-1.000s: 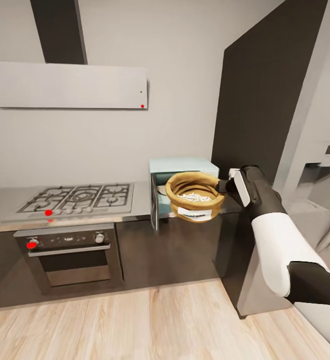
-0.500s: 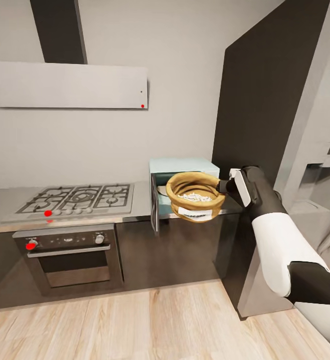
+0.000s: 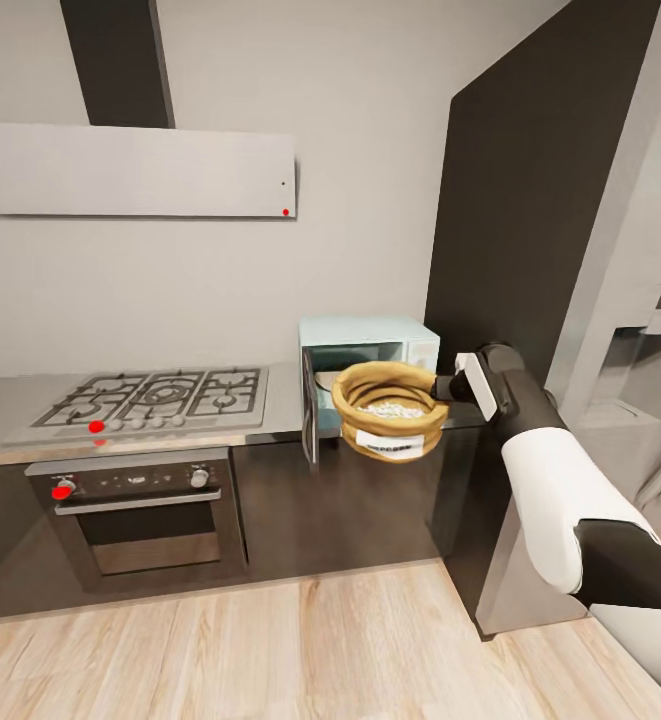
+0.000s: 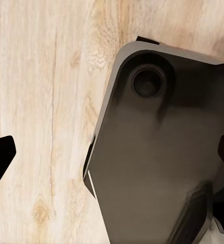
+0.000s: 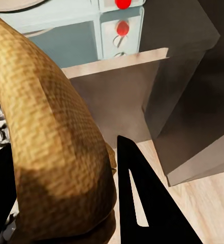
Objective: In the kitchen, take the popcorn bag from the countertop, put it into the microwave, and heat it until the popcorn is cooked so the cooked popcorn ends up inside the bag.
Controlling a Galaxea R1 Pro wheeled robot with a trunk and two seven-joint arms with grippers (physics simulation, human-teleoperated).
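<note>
my right gripper (image 3: pixel 448 384) pinches the rolled rim of the popcorn bag (image 3: pixel 388 410), so the sack hangs upright and the popcorn (image 3: pixel 391 408) stays inside. i hold the bag clear of the tabletop (image 3: pixel 280 395), just in front of the open microwave (image 3: pixel 370 345), whose door (image 3: pixel 310 400) stands swung out to the side; this lines the bag up with the cavity for insertion. the white label faces outward. my left gripper (image 4: pixel 112 152) hangs spread and empty over the wooden floor (image 4: pixel 45 101), beside my base (image 4: pixel 162 152), out of the way.
</note>
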